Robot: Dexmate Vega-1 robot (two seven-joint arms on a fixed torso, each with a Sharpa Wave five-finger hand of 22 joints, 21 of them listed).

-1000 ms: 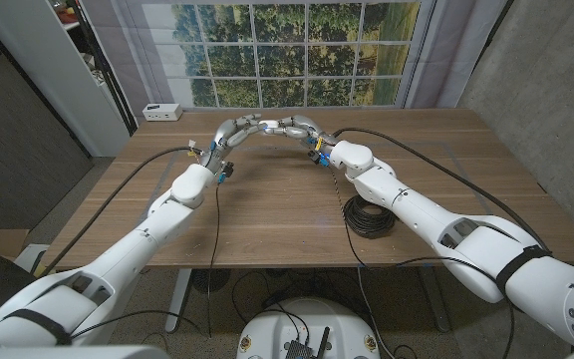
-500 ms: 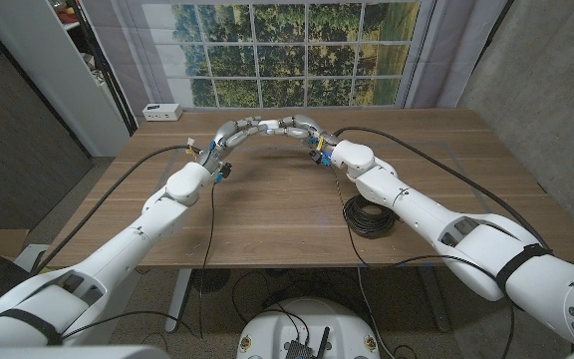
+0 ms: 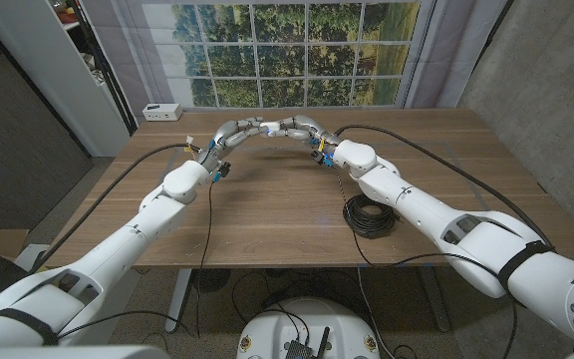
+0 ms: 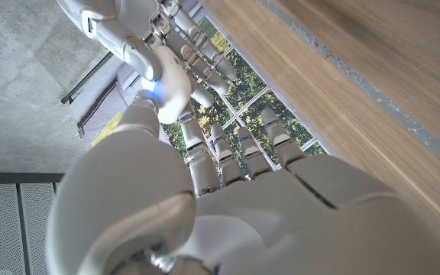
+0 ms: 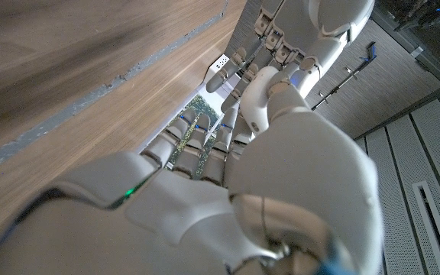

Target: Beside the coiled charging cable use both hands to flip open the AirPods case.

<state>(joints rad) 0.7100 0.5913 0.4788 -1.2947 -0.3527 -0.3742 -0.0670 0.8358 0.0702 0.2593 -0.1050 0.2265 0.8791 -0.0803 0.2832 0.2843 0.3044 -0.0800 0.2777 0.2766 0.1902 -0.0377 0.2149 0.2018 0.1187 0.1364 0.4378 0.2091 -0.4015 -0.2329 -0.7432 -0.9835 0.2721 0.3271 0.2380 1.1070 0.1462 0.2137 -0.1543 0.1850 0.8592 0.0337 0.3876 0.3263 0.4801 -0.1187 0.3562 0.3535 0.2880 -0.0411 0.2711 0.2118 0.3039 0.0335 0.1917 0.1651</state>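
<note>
Wood makes up the tabletop (image 3: 267, 214), brown and long-grained, standing before a gridded window (image 3: 287, 50) full of green trees. A grey concrete wall rises at the 3 o'clock side, and a small white box (image 3: 159, 111) sits at the tabletop's far corner toward 10 o'clock. A black coiled cable (image 3: 370, 216) lies on the wood at about 4 o'clock from the middle, close under the right forearm.

The two hands meet at 12 o'clock, near the far edge. The left robot hand (image 3: 232, 133) and the right robot hand (image 3: 302, 130) reach toward each other with fingertips together, and a small pale thing (image 3: 268, 127) shows between them; it is too small to say surely that it is the case. In the left wrist view the left robot hand (image 4: 235, 153) stretches its fingers out straight and side by side toward the other hand's fingers (image 4: 205, 65). In the right wrist view the right robot hand (image 5: 197, 145) does likewise. Whether either hand grips anything I cannot tell.

Both arms run up from the near corners, elbows out, bending inward to form an arch.
</note>
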